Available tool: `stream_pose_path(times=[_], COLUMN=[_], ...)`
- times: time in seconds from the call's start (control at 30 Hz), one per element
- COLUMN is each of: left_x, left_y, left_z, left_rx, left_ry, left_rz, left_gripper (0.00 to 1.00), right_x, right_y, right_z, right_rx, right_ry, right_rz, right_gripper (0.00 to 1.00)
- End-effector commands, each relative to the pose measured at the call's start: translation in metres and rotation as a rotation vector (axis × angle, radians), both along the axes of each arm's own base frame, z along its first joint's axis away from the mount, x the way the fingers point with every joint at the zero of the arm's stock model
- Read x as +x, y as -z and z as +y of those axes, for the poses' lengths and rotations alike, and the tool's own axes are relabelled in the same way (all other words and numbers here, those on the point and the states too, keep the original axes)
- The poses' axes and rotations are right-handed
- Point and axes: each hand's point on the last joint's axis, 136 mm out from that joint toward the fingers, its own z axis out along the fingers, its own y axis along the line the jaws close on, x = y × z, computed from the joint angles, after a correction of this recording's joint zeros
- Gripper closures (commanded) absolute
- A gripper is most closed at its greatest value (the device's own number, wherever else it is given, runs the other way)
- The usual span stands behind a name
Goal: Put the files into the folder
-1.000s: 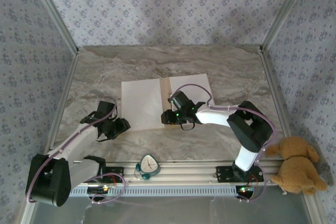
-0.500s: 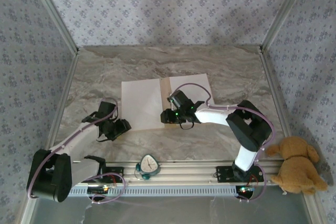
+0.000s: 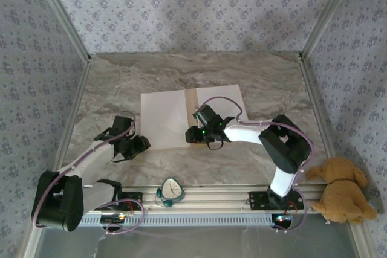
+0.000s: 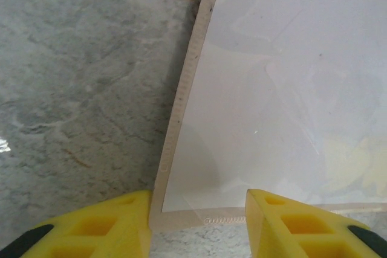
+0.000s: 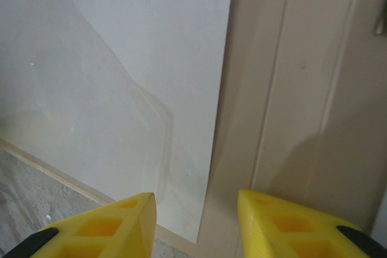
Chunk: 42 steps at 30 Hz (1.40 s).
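The tan folder lies open in the middle of the table. One white file covers its left half and another lies on its right half. My left gripper is open at the folder's near left corner. In the left wrist view its jaws stand either side of the folder's corner rim and the sheet. My right gripper is open at the near end of the fold. It hovers over the sheet's corner and the bare folder, with a metal clip at the view's edge.
A brown plush dog sits at the near right, beside the right arm's base. A small teal and white clock-like object rests on the front rail between the bases. Metal frame posts and patterned walls close in the table.
The left arm has shifted slightly beside the folder's near left corner. The right arm looks unmoved, and the folder and the sheets have shifted slightly to the right.
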Motion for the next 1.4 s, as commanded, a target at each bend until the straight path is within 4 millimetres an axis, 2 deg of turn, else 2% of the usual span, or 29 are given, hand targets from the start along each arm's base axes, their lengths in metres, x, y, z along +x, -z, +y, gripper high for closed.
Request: stream_pose_path(times=[0.0,0.33,0.7,1.1,1.37], left_x=[0.010,0.017,0.029,0.039,0.046], left_y=[-0.010,-0.022,-0.039,-0.037,-0.037], left_z=[-0.008,-0.016,-0.029,-0.034,-0.040], left_rx=[-0.047,-0.109,-0.206,-0.235,-0.266], left_ry=[0.024,0.031,0.027,0.033,0.045], left_rz=[-0.061,-0.127,-0.214,-0.251,-0.269], left_gripper=[0.58,0.62,0.63,0.66,0.71], right_x=[-0.003,-0.002,-0.002,-0.002,0.003], right_y=[0.010,0.012,0.013,0.014,0.006], right_z=[-0.005,-0.004,-0.005,-0.002,0.004], right_rx=[-0.039,-0.037,-0.037,-0.024,-0.004], right_ry=[0.020,0.024,0.026,0.017,0.013], right_rz=[0.027,0.035,0.036,0.043,0.034], right_gripper=[0.59,0.60,0.60,0.60,0.61])
